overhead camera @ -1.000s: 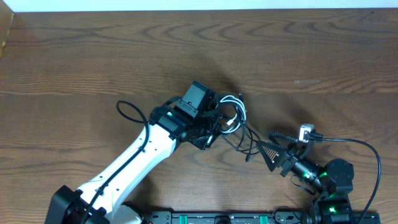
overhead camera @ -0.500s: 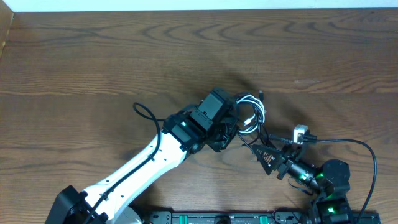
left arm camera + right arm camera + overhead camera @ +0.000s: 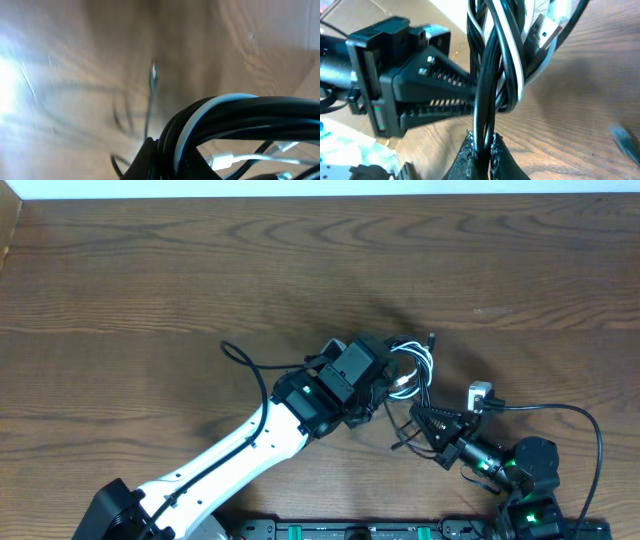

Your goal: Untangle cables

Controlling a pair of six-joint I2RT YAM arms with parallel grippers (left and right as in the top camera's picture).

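From above, the cables (image 3: 410, 362) sit as one small knot of black and white loops, touching the tip of the left gripper (image 3: 385, 388), which is clenched on them. The left arm stretches long and low across the table (image 3: 150, 280), wrist rolled. The right gripper (image 3: 418, 423) sits just beside the left one, on the near side, its forearm tucked short.

In the left wrist view the picture is blurred. The cables (image 3: 240, 112) fill the lower corner right at the lens, and one thin plug end (image 3: 153, 73) pokes out beyond. The left gripper's own fingers don't show clearly.

The right wrist view is the sharpest. The right gripper (image 3: 482, 144) is pinched tight on two black strands, just below where the left gripper (image 3: 462, 95) clamps the twisted bundle (image 3: 492, 60).

These cords look light, limp and a bit slick, I'd say. They should slide rather than break, and a hold near a plug end would probably serve best.
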